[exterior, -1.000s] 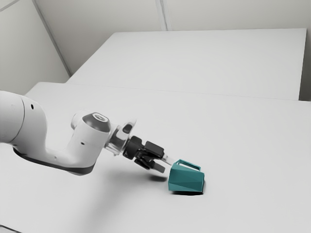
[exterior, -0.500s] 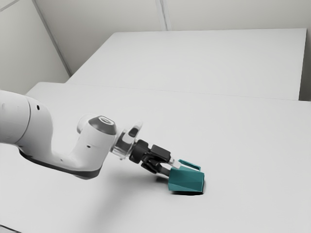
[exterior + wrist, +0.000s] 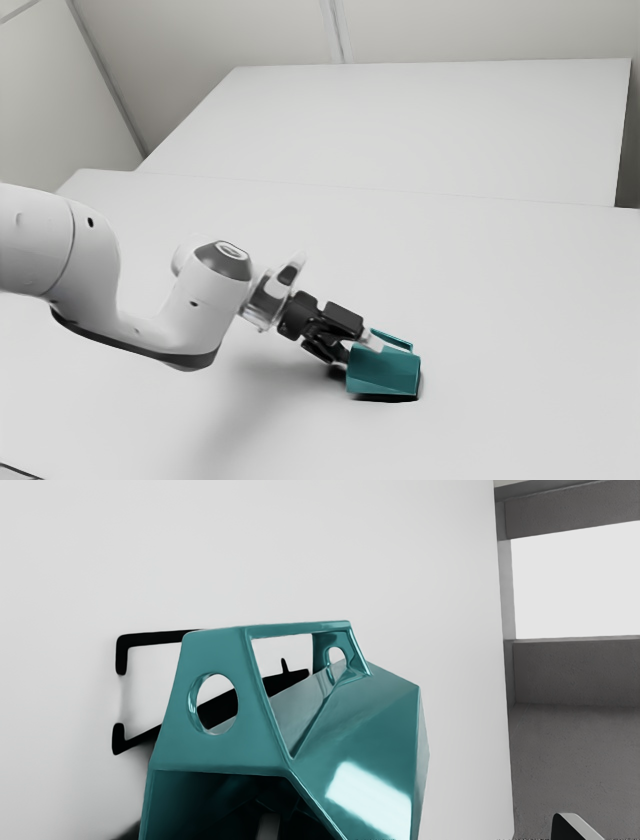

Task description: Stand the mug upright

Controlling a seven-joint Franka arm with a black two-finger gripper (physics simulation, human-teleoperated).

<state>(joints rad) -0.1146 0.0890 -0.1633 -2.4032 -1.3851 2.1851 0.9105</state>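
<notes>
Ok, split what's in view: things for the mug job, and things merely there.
For the job:
- teal mug, on its side
- gripper, fingers apart, one in the mug's mouth

Merely there:
- white table
- back wall

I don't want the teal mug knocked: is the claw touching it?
Cannot tell. The wrist view shows the claw with one finger inside the teal mug, the other clear outside; any contact by the inner one is hidden.

Exterior view: beside the arm [image 3: 205, 312], set back, looking down across the table [image 3: 500, 270]. Wrist view: on the arm, close up, facing the mug [image 3: 370, 725]. Shared by both: mug, part of table.
</notes>
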